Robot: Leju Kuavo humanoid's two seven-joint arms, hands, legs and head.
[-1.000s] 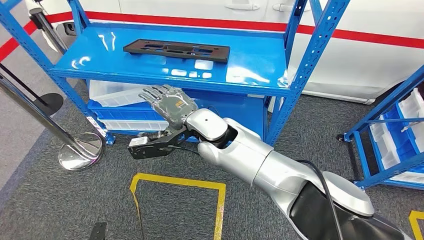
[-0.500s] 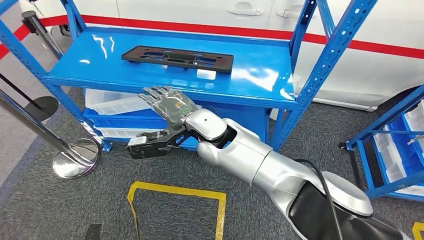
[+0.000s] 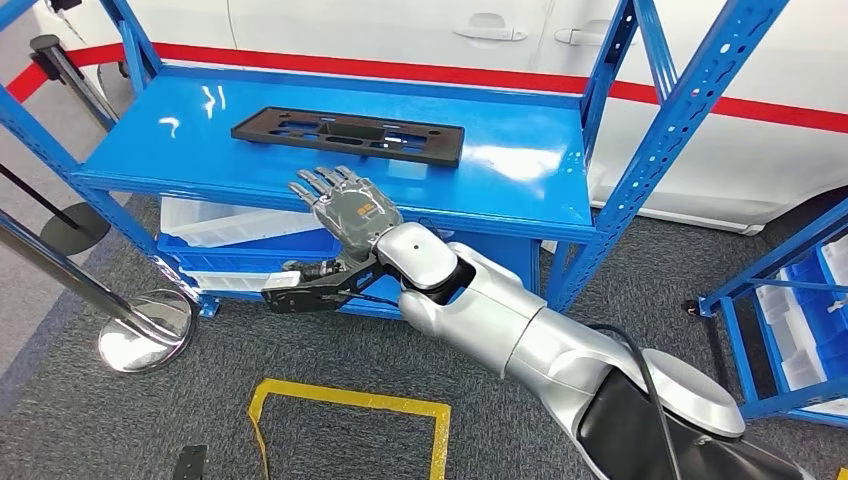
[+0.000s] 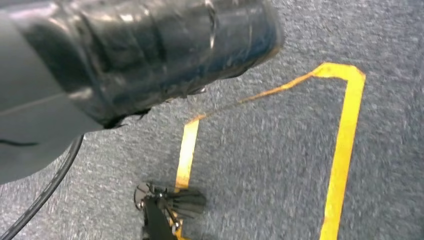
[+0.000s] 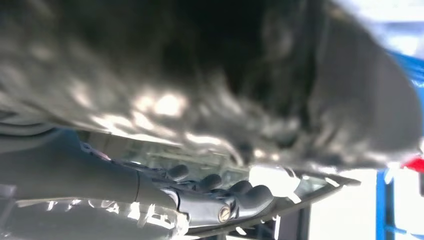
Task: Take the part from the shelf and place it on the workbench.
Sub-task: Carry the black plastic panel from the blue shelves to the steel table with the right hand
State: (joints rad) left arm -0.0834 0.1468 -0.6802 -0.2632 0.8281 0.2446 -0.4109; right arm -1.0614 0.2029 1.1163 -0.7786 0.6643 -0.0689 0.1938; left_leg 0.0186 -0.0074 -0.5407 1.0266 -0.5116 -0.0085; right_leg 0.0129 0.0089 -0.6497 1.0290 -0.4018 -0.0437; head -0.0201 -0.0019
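Note:
A flat black part (image 3: pixel 347 135) with several cut-outs lies across the back middle of the blue shelf (image 3: pixel 520 170). My right hand (image 3: pixel 343 204) is stretched out with its fingers apart and nothing in it. Its fingertips (image 3: pixel 320 180) sit at the shelf's front edge, short of the part and just left of its middle. The silver right arm (image 3: pixel 520 330) comes in from the lower right. In the blurred right wrist view, the dark fingers (image 5: pixel 235 190) are extended beneath a dark surface.
Blue uprights (image 3: pixel 650 130) frame the shelf on the right. White and blue bins (image 3: pixel 225 220) stand on the left part of the lower shelf. A chrome stanchion base (image 3: pixel 145 330) stands on the floor at left, and a second blue rack (image 3: pixel 790 300) at right. Yellow tape (image 3: pixel 350 400) marks the grey carpet.
The whole picture has shifted, so the camera moved closer to the shelf. My right hand has barely moved and is still at the shelf's front edge.

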